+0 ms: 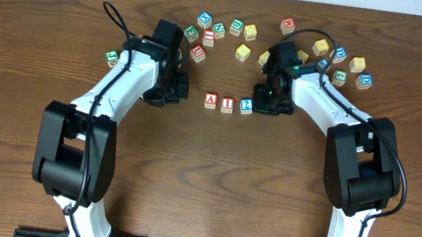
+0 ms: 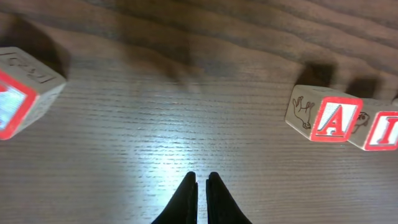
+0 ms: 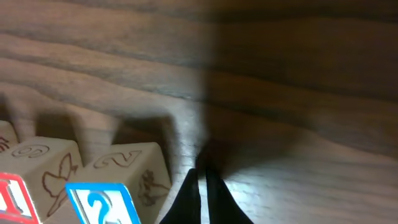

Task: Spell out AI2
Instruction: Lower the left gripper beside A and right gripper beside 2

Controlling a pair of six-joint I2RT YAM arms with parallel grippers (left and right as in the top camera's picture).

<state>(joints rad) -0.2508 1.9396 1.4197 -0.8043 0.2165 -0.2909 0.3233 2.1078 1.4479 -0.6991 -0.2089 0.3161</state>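
I am reading three pieces lying in one row on the dark brown wooden tabletop (image 1: 212,174). They are the wooden cube with a red-framed letter A (image 1: 211,100), the wooden cube with a red-framed letter I (image 1: 228,104) and the wooden cube with a blue-framed numeral 2 (image 1: 246,105). They are sitting side by side in that order, from the left arm's side towards the right arm's.

The left gripper (image 1: 177,95) is raised above the tabletop, fingertips pressed together with nothing between them. The A cube is lying off to its side, apart from it.

The right gripper (image 1: 265,103) is likewise pinched closed and empty. Its tips are sitting just beside the 2 cube, and I cannot tell whether they are touching it.

The remaining lettered wooden cubes (image 1: 242,53) are lying scattered in an arc behind the row.
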